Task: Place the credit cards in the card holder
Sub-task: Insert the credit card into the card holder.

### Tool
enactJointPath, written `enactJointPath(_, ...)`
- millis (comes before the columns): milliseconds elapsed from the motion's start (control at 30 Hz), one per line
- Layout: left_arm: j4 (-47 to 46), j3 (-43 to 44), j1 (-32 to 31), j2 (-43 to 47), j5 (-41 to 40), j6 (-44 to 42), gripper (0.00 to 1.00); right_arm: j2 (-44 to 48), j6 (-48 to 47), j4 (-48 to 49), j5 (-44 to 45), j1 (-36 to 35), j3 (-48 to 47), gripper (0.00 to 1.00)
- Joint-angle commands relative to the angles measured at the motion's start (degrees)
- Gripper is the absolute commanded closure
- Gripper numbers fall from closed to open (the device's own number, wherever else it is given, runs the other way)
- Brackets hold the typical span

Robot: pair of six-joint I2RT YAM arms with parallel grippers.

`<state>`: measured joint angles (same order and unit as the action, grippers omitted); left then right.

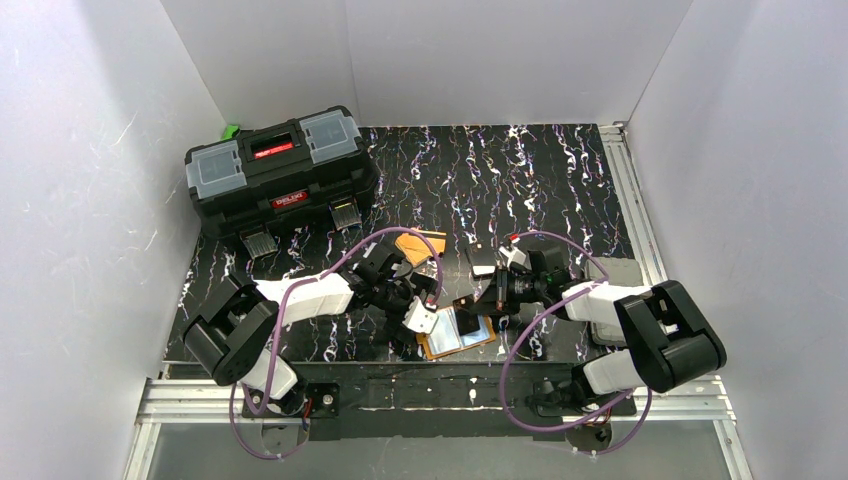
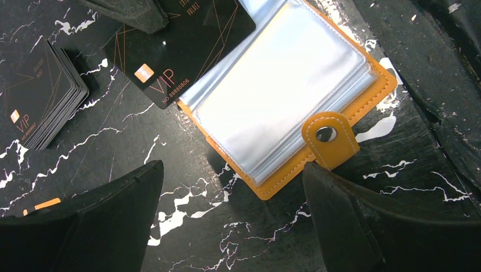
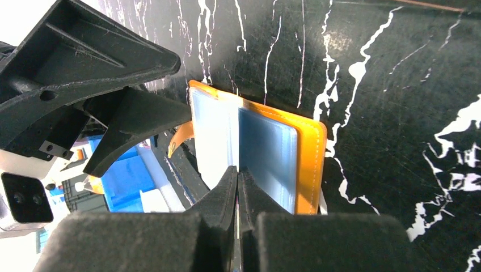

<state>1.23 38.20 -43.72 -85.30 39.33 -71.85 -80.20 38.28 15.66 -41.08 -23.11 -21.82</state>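
The workspace is enclosed by plain white walls on three sides. The surface is covered in black marble-patterned sheet with white veins, and aluminium rails are fixed along its near and right edges. A black toolbox with grey lid compartments is set at the far left corner, well apart from the work.

The card holder is laid open and flat on the surface near the front edge, between the two arms. Its clear sleeves are turned upward and its snap tab is folded out over the orange rim.

The left hand is held just above the holder's tab side with its fingers spread wide. Nothing is gripped, and the tab is seen just beside the finger on the right of that view. The right hand is positioned over the holder's opposite side with its fingers pressed together. A black VIP card is pinched there and angled down, so that one long edge is met by the sleeves.

A stack of black cards is left on the surface near the holder. Orange cards are seen farther back, beyond the left hand.
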Motion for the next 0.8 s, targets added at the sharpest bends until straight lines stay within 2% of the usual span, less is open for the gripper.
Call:
enactJointPath(0,1.4,-0.4,-0.4,-0.9,-0.2,0.0,0.08,0.3,1.6,5.4,-2.6,0.3,1.2,0.99)
enactJointPath(433,1.3,-0.6,-0.4,-0.5,-0.6,0.4,0.08,1.4,2.8,8.6,-4.9,1.4,2.5,0.99)
enactJointPath(767,0.6,-0.9,-0.4,-0.4,-0.8,0.7,0.08,-2.3,3.9,12.3,-6.3,1.3,3.1,0.99)
